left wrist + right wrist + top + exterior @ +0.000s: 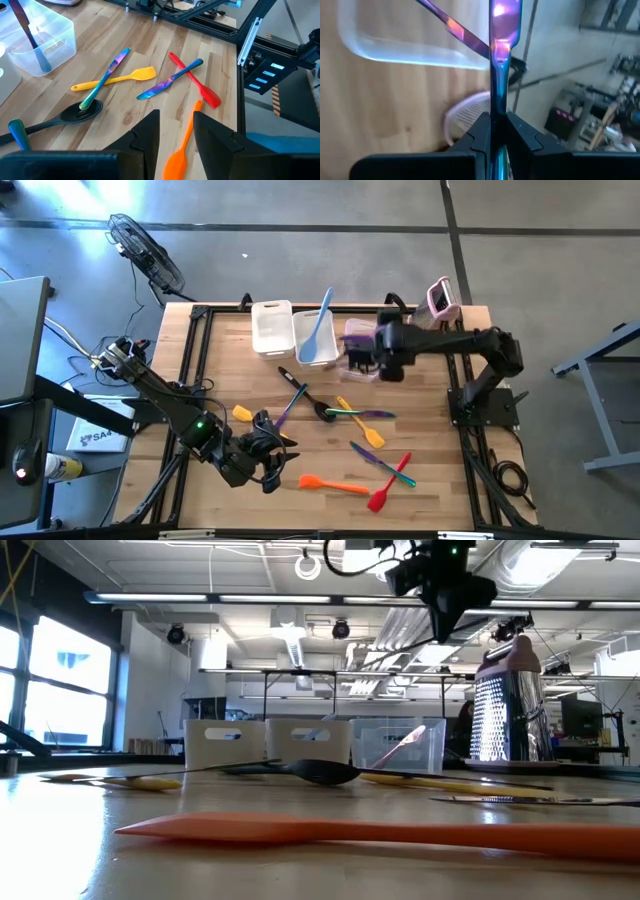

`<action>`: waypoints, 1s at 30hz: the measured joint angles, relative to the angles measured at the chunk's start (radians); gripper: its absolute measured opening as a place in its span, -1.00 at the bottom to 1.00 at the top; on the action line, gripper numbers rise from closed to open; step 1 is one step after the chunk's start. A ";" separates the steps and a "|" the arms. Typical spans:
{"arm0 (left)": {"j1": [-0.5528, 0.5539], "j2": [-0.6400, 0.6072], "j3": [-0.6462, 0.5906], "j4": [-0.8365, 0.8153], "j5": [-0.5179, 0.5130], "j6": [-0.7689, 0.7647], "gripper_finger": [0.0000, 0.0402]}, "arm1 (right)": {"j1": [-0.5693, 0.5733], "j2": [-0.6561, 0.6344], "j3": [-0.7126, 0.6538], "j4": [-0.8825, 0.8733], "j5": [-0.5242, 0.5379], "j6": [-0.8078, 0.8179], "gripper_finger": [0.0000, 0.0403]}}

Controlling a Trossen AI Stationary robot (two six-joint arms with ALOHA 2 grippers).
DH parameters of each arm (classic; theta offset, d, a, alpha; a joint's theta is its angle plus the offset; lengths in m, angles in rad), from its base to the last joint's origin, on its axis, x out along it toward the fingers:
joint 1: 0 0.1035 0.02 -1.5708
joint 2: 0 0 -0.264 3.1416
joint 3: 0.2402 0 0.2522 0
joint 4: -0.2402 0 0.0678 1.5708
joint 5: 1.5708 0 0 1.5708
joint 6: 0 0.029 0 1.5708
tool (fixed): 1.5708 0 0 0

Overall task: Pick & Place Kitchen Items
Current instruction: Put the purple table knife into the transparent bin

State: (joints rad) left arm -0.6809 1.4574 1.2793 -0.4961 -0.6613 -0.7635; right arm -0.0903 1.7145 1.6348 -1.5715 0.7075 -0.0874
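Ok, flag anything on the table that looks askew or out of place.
The light blue spatula: it leans out over the rim of the middle tub rather than lying inside. Loose utensils, like the orange spatula, lie scattered and crossed, unsorted.

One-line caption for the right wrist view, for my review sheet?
Right tool shut on an iridescent purple utensil, held beside the clear tub.
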 joint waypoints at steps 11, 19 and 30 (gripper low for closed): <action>0.000 0.000 0.000 0.000 0.000 0.000 -0.42 | -0.070 0.005 -0.002 0.000 0.016 -0.249 -0.86; 0.000 0.000 0.000 0.000 0.000 0.000 -0.42 | -0.076 0.010 -0.087 0.000 0.025 -0.407 -0.86; 0.000 0.000 0.000 0.000 0.000 0.000 -0.42 | -0.120 0.011 -0.225 0.126 0.021 -0.472 -0.86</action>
State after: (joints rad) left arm -0.6808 1.4574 1.2793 -0.4961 -0.6615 -0.7637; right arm -0.2104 1.7260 1.4097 -1.4456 0.7285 -0.5590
